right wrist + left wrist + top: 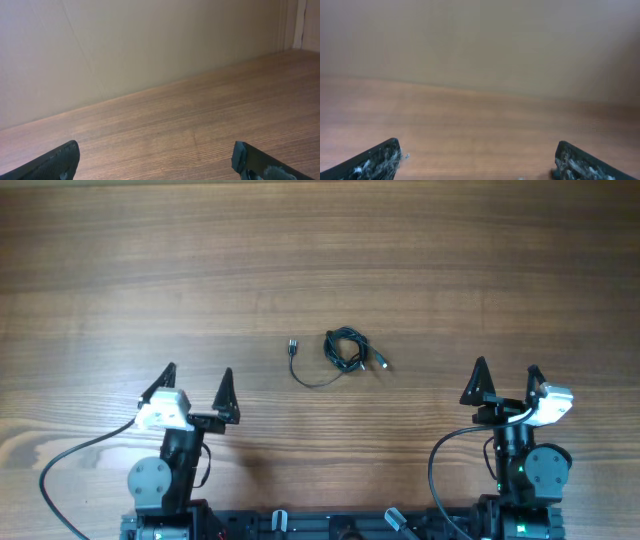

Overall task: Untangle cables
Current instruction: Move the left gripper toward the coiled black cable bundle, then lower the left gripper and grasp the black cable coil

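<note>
- Cables [345, 352] lie bunched mid-frame on the bench [150, 260]; left jaws and right jaws are spread, empty, near the bottom edge.
- Best to pin the coil [347, 346] and draw the loose tail [306, 378] leftward gently.

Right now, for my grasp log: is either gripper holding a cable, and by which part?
Nothing is held. The left gripper and right gripper stand open, well apart from the bundled cables.

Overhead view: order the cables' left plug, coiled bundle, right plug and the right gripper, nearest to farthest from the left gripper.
From the left gripper:
1. left plug, left of the bundle
2. coiled bundle, mid-table
3. right plug, beyond the bundle
4. right gripper, far right
</note>
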Controlling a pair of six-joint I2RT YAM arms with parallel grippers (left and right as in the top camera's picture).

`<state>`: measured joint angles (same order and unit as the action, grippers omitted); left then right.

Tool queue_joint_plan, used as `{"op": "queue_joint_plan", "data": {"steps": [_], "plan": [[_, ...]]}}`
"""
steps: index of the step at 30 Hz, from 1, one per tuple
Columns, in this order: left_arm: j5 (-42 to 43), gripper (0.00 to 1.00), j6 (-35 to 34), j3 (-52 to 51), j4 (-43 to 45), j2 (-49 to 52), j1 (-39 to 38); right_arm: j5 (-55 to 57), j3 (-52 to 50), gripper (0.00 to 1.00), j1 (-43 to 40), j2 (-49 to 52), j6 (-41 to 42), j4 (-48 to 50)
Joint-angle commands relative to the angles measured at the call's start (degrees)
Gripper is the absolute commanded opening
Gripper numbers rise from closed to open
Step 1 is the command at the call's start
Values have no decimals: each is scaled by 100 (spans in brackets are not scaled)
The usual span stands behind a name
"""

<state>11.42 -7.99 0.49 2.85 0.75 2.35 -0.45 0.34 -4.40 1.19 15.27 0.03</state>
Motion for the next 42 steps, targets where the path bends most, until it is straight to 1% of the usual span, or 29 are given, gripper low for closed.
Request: {"op": "queue_joint_plan", "data": {"steps": [1, 3, 8, 11, 12, 17, 20, 23, 26, 28, 31, 33, 36, 37, 38, 40, 42], "plan": [[660, 100, -1193, 221, -122, -33, -26, -96, -4, 100, -28, -76, -7, 26], [662, 100, -1539, 459, -409, -26, -26, -96, -4, 100, -28, -76, -7, 28], [719, 100, -1652, 1473, -1248, 422, -26, -96, -4, 100, -28, -76, -9, 28], [699, 100, -1648, 2223, -1801, 1130, -26, -96, -4, 100, -28, -76, -7, 26], [704, 99, -1648, 2518, -1934, 1526, -26, -96, -4, 100, -28, -76, -7, 28], [743, 100, -1650, 3646, -2306, 3254, -186, -96, -4, 100, -28, -76, -9, 26], [713, 100, -1650, 4240, -2306, 4319, -601, -96, -4, 100, -28, -76, -7, 26], [450, 100, -1650, 4658, -2249, 5324, -1217, -96, -4, 100, -28, -76, -7, 26], [422, 100, -1652, 4682, -1504, 6271, -1803, -96, -4, 100, -28, -76, -9, 26], [422, 100, -1650, 4682, -1213, 6704, -2035, -96, -4, 100, -28, -76, -7, 26], [671, 100, -1893, 4682, -1049, 7346, -2361, -96, -4, 100, -28, -76, -9, 26], [831, 100, -2000, 4682, -780, 7785, -2599, -96, -4, 100, -28, -76, -9, 28], [730, 100, -2074, 4682, -376, 8251, -2889, -96, -4, 100, -28, -76, -9, 28], [339, 99, -2424, 4682, -275, 8454, -3040, -96, -4, 100, -28, -76, -9, 28], [-131, 96, -2769, 4682, -282, 8599, -3165, -96, -4, 100, -28, -76, -9, 26], [-828, 84, -3322, 4682, -352, 8806, -3368, -96, -4, 100, -28, -76, -7, 26], [-1340, 80, -4000, 4682, -413, 8992, -3567, -96, -4, 100, -28, -76, -9, 26]]}}
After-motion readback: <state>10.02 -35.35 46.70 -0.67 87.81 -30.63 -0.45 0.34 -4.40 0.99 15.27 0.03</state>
